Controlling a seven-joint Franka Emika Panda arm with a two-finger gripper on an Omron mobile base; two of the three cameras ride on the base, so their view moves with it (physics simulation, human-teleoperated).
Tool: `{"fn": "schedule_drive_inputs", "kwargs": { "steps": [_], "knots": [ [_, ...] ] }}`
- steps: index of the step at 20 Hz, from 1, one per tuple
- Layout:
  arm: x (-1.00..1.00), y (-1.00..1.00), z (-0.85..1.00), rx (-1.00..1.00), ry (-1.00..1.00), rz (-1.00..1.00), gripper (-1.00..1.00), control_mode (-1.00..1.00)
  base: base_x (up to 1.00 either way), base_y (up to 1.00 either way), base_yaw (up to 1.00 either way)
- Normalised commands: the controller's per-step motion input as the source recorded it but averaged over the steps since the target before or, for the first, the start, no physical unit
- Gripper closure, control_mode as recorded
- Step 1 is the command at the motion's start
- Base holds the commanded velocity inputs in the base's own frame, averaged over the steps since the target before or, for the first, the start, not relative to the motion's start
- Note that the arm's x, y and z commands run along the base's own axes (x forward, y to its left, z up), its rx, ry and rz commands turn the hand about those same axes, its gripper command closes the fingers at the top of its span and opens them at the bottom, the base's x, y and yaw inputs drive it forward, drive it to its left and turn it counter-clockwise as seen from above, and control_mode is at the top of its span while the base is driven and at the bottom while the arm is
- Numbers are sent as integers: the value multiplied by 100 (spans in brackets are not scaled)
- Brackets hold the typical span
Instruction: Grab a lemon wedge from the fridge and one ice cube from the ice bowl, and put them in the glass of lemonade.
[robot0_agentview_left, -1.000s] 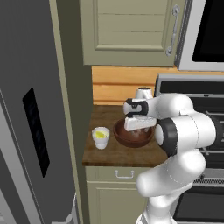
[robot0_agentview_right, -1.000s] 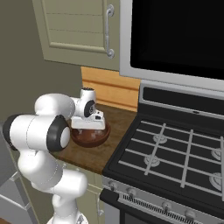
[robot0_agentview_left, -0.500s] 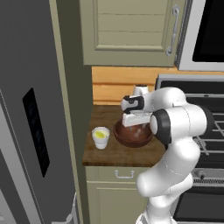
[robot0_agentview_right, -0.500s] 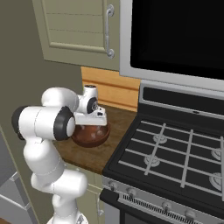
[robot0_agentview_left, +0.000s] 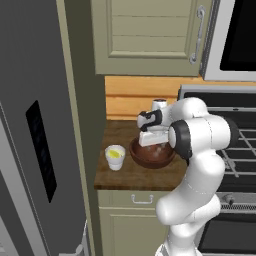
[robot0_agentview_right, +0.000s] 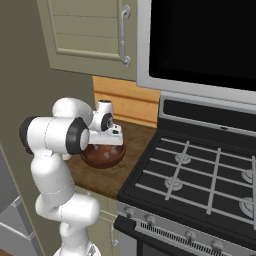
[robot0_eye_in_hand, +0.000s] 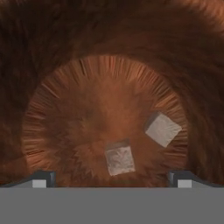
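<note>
We found our hand (robot0_eye_in_hand: 112, 177) lower than it had been a second before: over that second the arm had folded its elbow in and brought the wrist down until the hand sat right over the ice bowl (robot0_agentview_left: 152, 155), dipping into its mouth. Its fingers stayed spread as wide as they go, one tip at each side of the hand view, and they pinched nothing.

Nearest us in the hand view, one ice cube (robot0_eye_in_hand: 119, 159) lay on the bowl's floor between the two tips, just ahead of them. A second ice cube (robot0_eye_in_hand: 162, 128) lay a little farther on and off to one side, apart from the first. We judged the nearer cube the likelier target, since the open fingers already straddled it; a short descent and a squeeze looked to be all that remained of this pick.

On the table (robot0_agentview_left: 112, 180), the glass of lemonade (robot0_agentview_left: 115, 157) stood just beside the bowl, on the fridge (robot0_agentview_left: 35, 125) side, so the carry would be short. The fridge door was closed, and a lemon wedge was already in the glass.
</note>
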Motion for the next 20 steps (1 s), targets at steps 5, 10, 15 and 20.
{"fn": "schedule_drive_inputs", "kwargs": {
  "steps": [5,10,15,20],
  "knots": [
    [0,0,-27,0,0,0,-100,-100,0,0,0],
    [0,0,-8,1,-19,0,-100,-100,0,0,0],
    [0,0,-2,0,-6,0,-100,-100,0,0,0],
    [0,0,-19,0,0,0,-100,-100,0,0,0]
  ]
}}
